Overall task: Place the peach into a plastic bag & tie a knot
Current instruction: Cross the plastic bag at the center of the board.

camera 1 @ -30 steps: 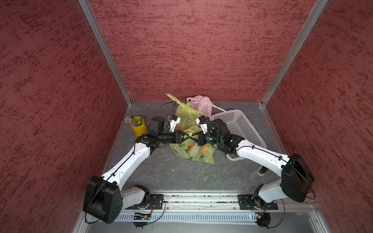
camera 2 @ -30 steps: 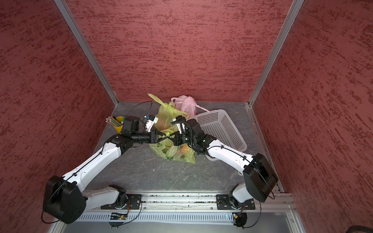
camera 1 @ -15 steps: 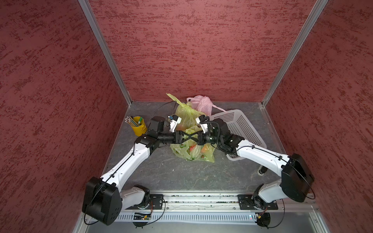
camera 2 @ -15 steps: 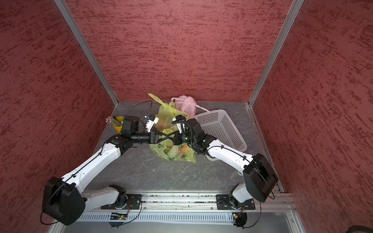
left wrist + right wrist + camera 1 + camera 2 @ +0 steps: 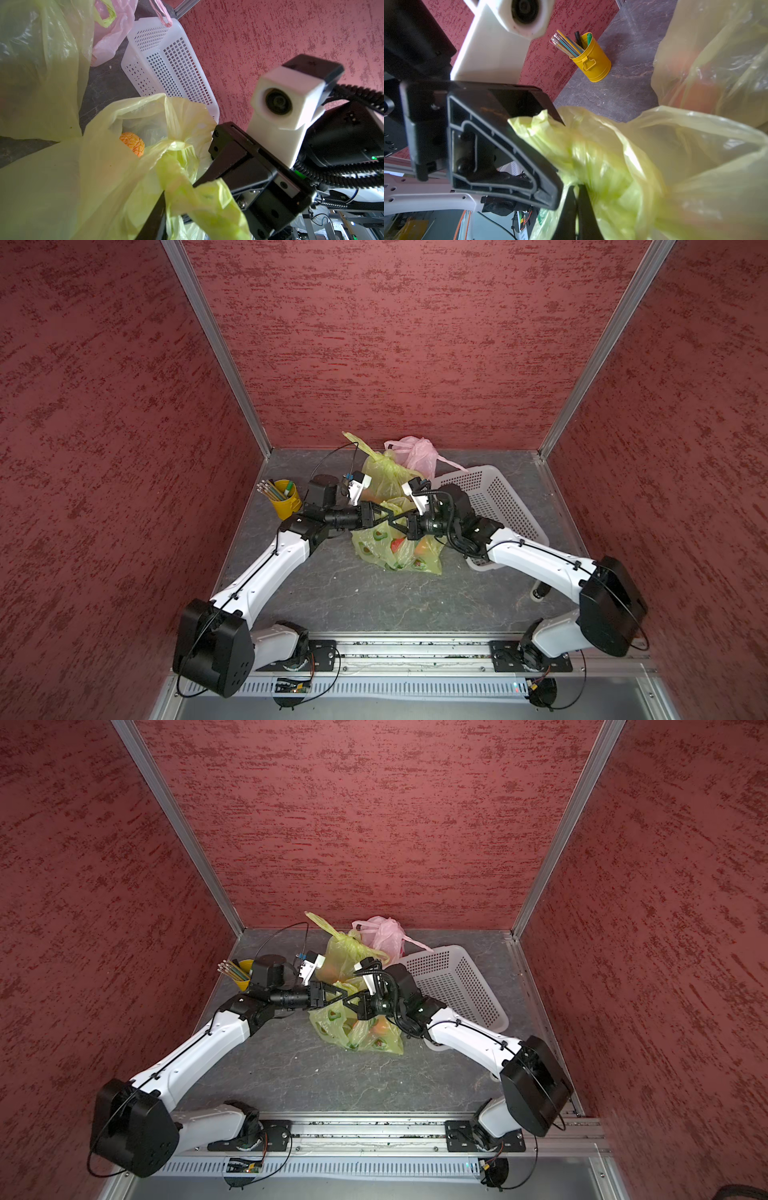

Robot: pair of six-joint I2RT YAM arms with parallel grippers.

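A yellow-green plastic bag (image 5: 395, 549) lies mid-table in both top views, with orange and red fruit showing through it. I cannot tell which one is the peach. An orange wrinkled fruit (image 5: 133, 143) sits in the bag's mouth in the left wrist view. Both grippers meet tip to tip above the bag. My right gripper (image 5: 577, 207) is shut on a thin strip of the bag's plastic. My left gripper (image 5: 560, 162) has its fingers apart, with the bag's twisted handle (image 5: 182, 187) lying between them. In a top view the left gripper (image 5: 389, 519) and right gripper (image 5: 395, 524) nearly touch.
A second yellow-green bag (image 5: 380, 479) and a pink bag (image 5: 415, 454) stand behind, near the back wall. To the right, under my right forearm, is a white perforated basket (image 5: 498, 506). A yellow pencil cup (image 5: 286, 502) stands at the left. Red walls enclose three sides.
The left gripper's jaws have narrowed around the bag's handle. Both arms and the bag have stayed almost where they were.
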